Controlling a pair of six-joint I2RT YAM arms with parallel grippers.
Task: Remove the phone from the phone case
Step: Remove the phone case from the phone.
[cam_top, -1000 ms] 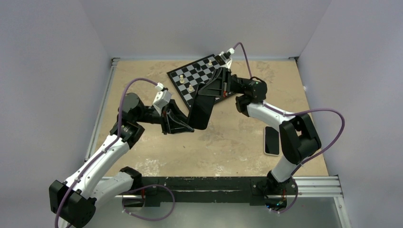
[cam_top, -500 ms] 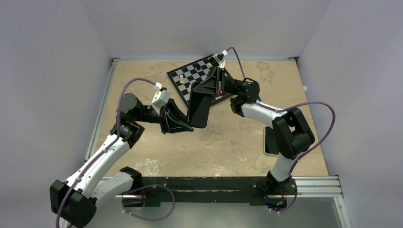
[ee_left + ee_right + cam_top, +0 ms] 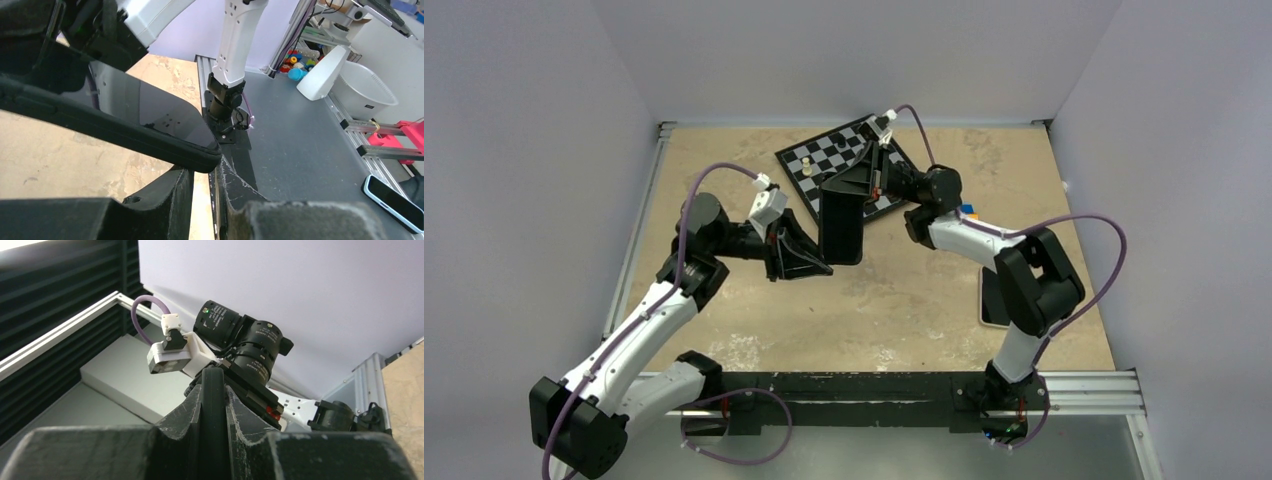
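We are clenching our right gripper [image 3: 213, 390] on the upper end of the thin matte black phone case [image 3: 841, 222], holding it off the tan table [image 3: 904, 300]. The slim white-rimmed phone [image 3: 989, 303] is lying apart, beside our right arm. Our left gripper [image 3: 816, 262] is meeting the case's lower corner, probably steadying it; we cannot tell whether those jaws are pinching.

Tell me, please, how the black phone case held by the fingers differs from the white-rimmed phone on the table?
The matte black rectangular phone case is held off the tan table by the right arm's fingers; the white-rimmed smartphone lies flat on it, partly behind the right arm. The case is all black; the smartphone has a pale rim. Both are slim rectangles.
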